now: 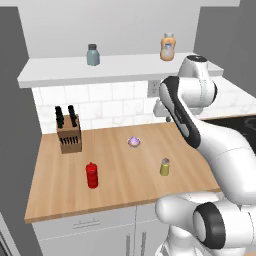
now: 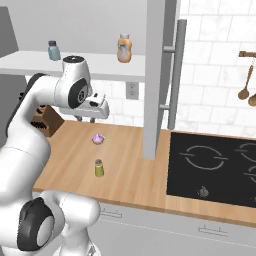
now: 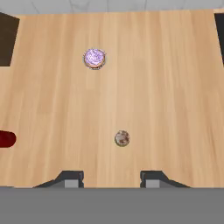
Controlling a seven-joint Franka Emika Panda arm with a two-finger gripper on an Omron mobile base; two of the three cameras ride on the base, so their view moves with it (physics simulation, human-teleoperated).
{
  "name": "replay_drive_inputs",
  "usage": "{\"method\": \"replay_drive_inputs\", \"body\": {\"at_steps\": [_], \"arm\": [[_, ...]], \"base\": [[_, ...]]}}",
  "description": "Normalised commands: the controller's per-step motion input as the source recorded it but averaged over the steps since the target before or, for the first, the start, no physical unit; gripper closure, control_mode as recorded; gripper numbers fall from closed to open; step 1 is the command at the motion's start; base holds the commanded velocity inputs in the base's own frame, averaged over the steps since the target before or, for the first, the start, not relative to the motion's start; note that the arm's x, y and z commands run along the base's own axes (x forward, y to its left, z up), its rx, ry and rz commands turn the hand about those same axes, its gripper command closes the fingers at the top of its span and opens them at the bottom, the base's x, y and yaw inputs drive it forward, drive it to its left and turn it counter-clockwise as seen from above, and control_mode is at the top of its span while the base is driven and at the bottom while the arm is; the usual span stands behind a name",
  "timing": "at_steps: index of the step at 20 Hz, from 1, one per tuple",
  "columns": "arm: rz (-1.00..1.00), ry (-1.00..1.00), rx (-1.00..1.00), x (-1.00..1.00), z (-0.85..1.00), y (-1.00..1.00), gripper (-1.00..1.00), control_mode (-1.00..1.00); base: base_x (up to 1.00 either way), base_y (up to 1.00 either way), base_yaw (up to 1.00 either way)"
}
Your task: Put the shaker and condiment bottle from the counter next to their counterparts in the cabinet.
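Though white, the orange-tan bottle (image 1: pixel 168 47)'s label has a blue marking.

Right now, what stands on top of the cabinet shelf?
On the cabinet shelf stand a grey-teal shaker and an orange-tan bottle, well apart. The arm covers part of its right end.

at left centre of the frame the olive-yellow shaker (image 2: pixel 99 168) stands upright on the wooden counter (image 2: pixel 130 175), a small purple-topped cupcake (image 2: pixel 98 138) above it. at upper left the grey-teal shaker (image 2: pixel 53 50) and orange-tan bottle (image 2: pixel 124 48) sit on the cabinet (image 2: pixel 95 65) shelf, well apart.
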Motion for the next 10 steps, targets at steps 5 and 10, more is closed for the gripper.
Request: {"method": "replay_drive_inputs", "body": {"at_steps": [5, 10], "arm": [[0.04, -0.06, 0.16, -0.4, -0.49, 0.07, -1.0, -1.0], [0.17, -0.27, 0.06, -1.0, -0.96, 0.57, -1.0, -1.0]], "base": [[0.0, 0.0, 0.0], [0.0, 0.0, 0.0]]}}
